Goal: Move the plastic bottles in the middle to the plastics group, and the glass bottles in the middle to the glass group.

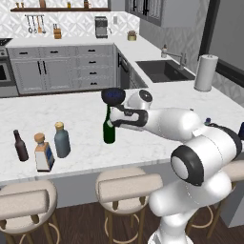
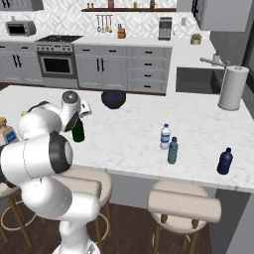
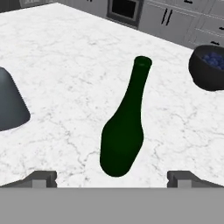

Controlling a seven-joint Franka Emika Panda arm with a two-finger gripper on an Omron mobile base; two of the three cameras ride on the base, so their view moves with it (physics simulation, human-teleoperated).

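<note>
Your claw (image 3: 112, 177) is released: in the hand view its two dark tips stand far apart at the bottom, with the green bottle (image 3: 124, 127) between them but farther off, nothing touching it. That bottle is smooth dark glass, a rounded body tapering into a long slim neck with an open lip, standing upright on the white marbled desk (image 3: 65, 65). In the left base view you see the green bottle (image 1: 109, 129) just in front of the white arm's wrist, and behind it a dark round bowl (image 1: 113, 96) with blue contents.

To your left along the desk's front edge stands the glass group: a small dark brown bottle (image 1: 20, 146), a square clear bottle (image 1: 43, 153) with a blue label and cork-coloured stopper, and just beside that the stout grey-blue bottle (image 1: 61, 140) with a tan cap. The grey-blue one shows as a dull rounded shoulder at the left edge of the hand view.

In the right base view you find the plastics well apart to the right: a small whitish bottle (image 2: 165, 137) with a blue band, the slim translucent teal bottle (image 2: 172, 151) just beside it, and a dark blue bottle (image 2: 224, 161) nearer the desk's right end. A white paper towel roll (image 2: 232, 88) stands upright near the sink (image 2: 196, 81).
</note>
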